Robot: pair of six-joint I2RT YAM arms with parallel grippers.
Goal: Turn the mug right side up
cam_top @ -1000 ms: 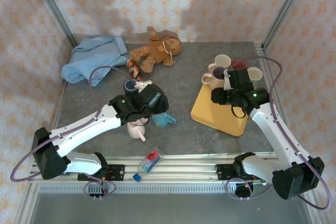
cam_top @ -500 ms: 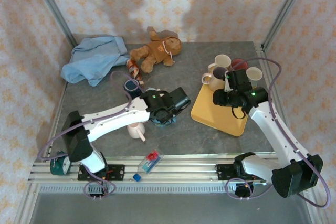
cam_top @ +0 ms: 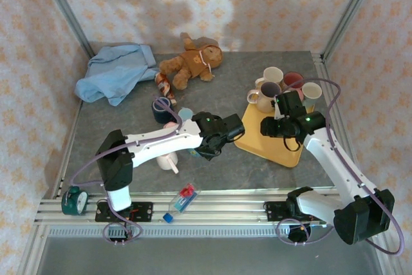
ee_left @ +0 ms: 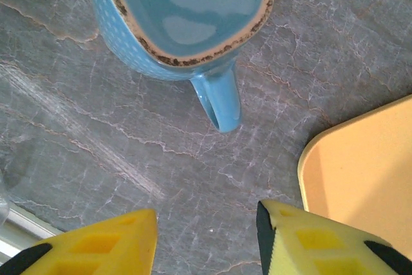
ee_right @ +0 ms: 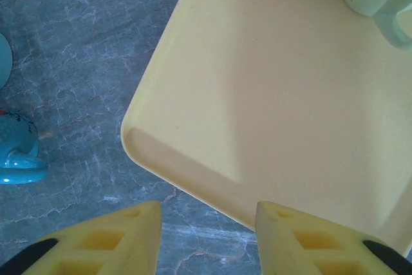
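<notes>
The blue mug [ee_left: 187,11] stands mouth-down beside the yellow tray [ee_right: 257,107]. The left claw [ee_left: 206,223] is released near the tray's corner, and the right claw [ee_right: 207,214] is released above the tray.

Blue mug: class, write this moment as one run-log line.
blue mug: opening down, on table | left gripper: open, empty | right gripper: open, above yellow tray

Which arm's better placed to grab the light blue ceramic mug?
Left. The left end effector, open, sits just off the handle of the light blue ceramic mug; the right end effector hangs over the yellow tray, farther away.
</notes>
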